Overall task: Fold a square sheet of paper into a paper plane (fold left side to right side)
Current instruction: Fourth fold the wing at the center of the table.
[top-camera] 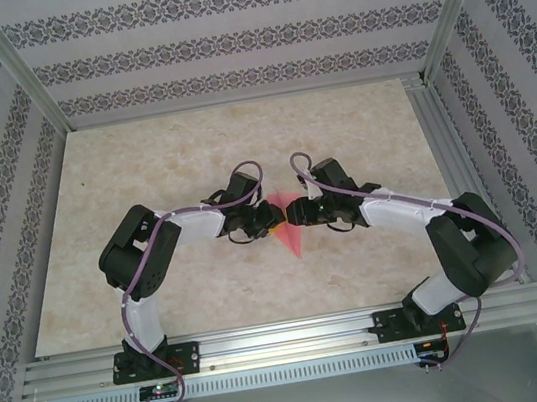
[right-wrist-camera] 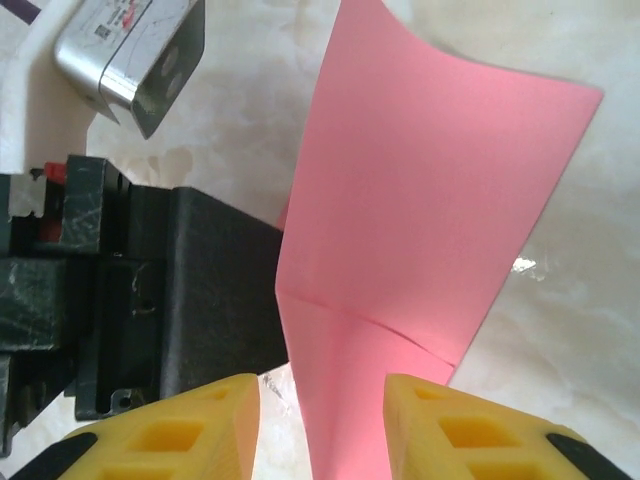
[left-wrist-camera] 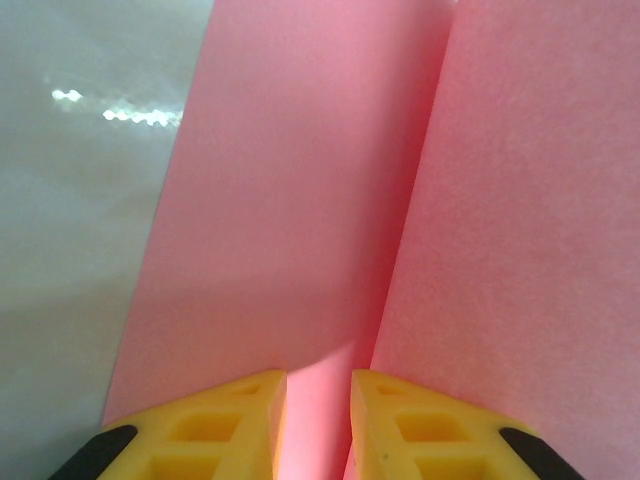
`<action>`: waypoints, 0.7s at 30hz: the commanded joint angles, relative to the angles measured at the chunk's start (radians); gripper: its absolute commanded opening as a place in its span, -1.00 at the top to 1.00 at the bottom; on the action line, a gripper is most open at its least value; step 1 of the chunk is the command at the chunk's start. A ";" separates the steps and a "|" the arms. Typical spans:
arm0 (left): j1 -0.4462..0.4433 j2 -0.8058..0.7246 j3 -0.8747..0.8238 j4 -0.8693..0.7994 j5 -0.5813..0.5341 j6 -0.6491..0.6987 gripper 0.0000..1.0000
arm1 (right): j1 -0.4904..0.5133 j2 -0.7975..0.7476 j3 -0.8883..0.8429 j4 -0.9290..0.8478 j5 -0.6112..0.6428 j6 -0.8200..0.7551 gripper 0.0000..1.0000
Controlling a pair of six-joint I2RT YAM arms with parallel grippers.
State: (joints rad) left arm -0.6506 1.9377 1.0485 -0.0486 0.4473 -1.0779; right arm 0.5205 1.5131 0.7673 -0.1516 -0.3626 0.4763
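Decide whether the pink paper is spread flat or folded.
Folded: from above, the paper is a narrow pointed shape; the right wrist view shows a crease across it.

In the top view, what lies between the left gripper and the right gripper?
The pink paper lies between the left gripper and the right gripper, as the top view shows.
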 commanded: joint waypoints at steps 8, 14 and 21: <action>-0.017 0.046 -0.004 -0.075 -0.039 0.029 0.46 | -0.022 0.088 0.069 0.095 -0.087 0.032 0.32; -0.017 0.046 -0.004 -0.075 -0.040 0.029 0.46 | -0.028 0.125 0.100 0.076 -0.073 0.026 0.41; -0.017 0.046 -0.004 -0.075 -0.040 0.028 0.46 | -0.028 0.141 0.114 0.056 -0.064 0.017 0.55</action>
State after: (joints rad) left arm -0.6506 1.9377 1.0485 -0.0490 0.4473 -1.0779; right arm 0.5011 1.6440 0.8524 -0.0967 -0.4217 0.4988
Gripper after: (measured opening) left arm 0.271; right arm 0.235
